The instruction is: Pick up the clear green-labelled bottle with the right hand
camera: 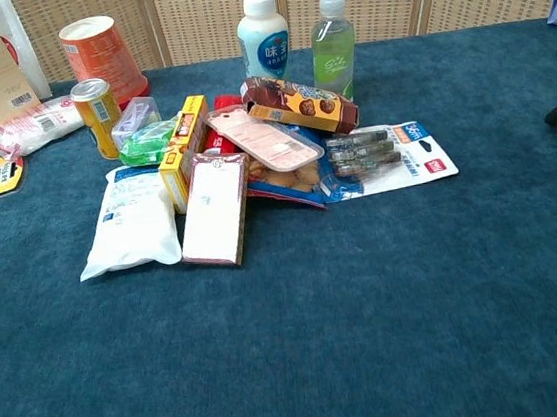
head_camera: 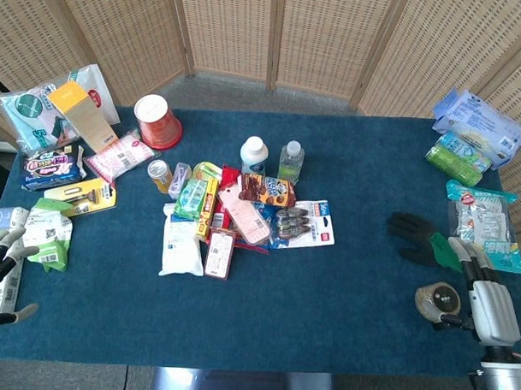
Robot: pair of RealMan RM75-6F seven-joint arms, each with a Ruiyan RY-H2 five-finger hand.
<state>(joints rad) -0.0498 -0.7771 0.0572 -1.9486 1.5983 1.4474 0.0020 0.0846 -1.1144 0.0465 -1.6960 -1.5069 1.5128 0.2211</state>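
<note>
The white bottle [camera: 263, 35] with the blue label, standing toward the table's far edge, bears the large character "味". A big "5" shows on the green-and-white pack [head_camera: 27, 111] at the far left corner. Other print is too small to read.

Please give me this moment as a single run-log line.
phase: pre-reach | right hand: open, raised above table, far from bottle | clear green-labelled bottle: upright, untouched, beside white bottle | left hand: idle

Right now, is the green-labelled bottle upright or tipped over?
Upright. The green-labelled bottle stands on its base with the cap on top, beside the white bottle, behind the snack pile; nothing touches it.
</note>
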